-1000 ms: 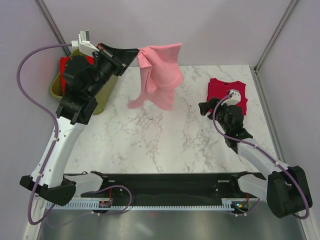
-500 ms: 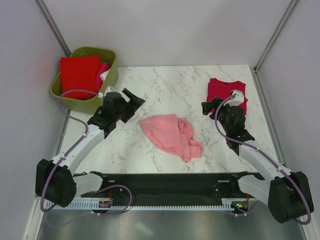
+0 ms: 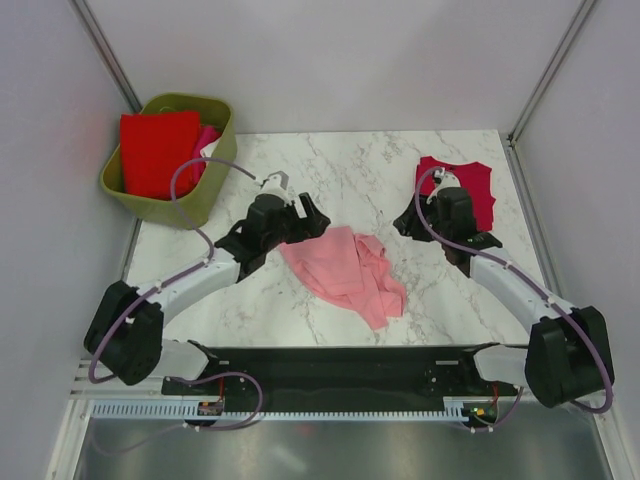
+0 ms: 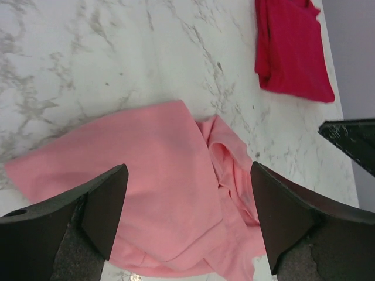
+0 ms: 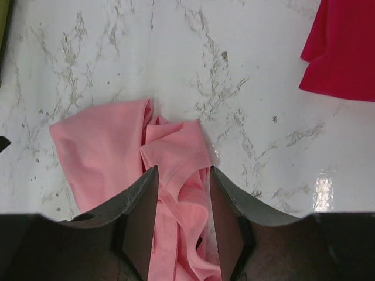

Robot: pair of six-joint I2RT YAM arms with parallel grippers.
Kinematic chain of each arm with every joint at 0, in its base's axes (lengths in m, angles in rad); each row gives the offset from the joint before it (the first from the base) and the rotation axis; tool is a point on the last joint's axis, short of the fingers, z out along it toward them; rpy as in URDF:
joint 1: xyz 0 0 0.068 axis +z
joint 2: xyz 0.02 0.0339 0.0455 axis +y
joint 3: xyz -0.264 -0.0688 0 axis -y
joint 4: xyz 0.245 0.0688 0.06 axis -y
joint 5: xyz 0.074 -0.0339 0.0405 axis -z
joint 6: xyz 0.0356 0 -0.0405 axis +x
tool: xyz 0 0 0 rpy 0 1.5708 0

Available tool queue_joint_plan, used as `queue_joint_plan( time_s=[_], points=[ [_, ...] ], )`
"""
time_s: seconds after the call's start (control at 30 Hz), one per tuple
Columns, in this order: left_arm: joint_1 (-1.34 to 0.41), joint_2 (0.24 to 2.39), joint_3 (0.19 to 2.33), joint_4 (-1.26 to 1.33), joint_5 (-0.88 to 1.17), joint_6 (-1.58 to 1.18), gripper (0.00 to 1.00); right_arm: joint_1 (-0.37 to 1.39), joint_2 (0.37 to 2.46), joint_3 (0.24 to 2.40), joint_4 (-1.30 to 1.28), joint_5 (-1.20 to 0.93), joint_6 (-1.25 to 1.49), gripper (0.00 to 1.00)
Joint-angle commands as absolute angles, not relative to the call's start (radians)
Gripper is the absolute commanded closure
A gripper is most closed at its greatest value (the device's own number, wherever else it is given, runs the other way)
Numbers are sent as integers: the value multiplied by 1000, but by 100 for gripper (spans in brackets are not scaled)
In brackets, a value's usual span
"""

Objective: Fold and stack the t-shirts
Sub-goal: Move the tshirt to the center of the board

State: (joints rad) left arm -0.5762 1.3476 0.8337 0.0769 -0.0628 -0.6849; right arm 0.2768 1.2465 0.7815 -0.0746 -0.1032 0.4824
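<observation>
1. The olive-green basket (image 3: 216, 172) sits at the far-left corner. It holds a bright red t-shirt (image 3: 157, 150) with a hot pink one (image 3: 207, 138) tucked beside it, probably the shirts waiting their turn.
2. The left tool (image 3: 306, 212) hovers just beside the next shirt's left edge, jaws wide apart and holding nothing.
3. The light pink t-shirt (image 3: 345, 270) lies crumpled mid-worktop between both tools, within reach for spreading.
4. The right tool (image 3: 404, 222) is near the shirt's right side, jaws partly apart and gripping nothing.
5. The dark crimson t-shirt (image 3: 478, 185) lies flat at the far right, well apart, likely the stack's base.
6. The worktop (image 3: 340, 170) is glossy white marble pattern, enclosed by pale lilac walls (image 3: 330, 60) with metal corner posts (image 3: 105, 50).
</observation>
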Motion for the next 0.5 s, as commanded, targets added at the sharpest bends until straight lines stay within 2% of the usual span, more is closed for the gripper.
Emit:
queue_joint_plan(
  time_s=[0.0,0.23,0.47],
  points=[
    [-629,1420,870,255,-5,-511,9,282,1308,831,-146,-221,436,52],
    [-635,1433,850,301,57,-509,11,370,1460,908,-205,-269,368,52],
    [-637,1434,830,311,38,-545,16,472,1529,971,-274,-88,338,50]
  ],
)
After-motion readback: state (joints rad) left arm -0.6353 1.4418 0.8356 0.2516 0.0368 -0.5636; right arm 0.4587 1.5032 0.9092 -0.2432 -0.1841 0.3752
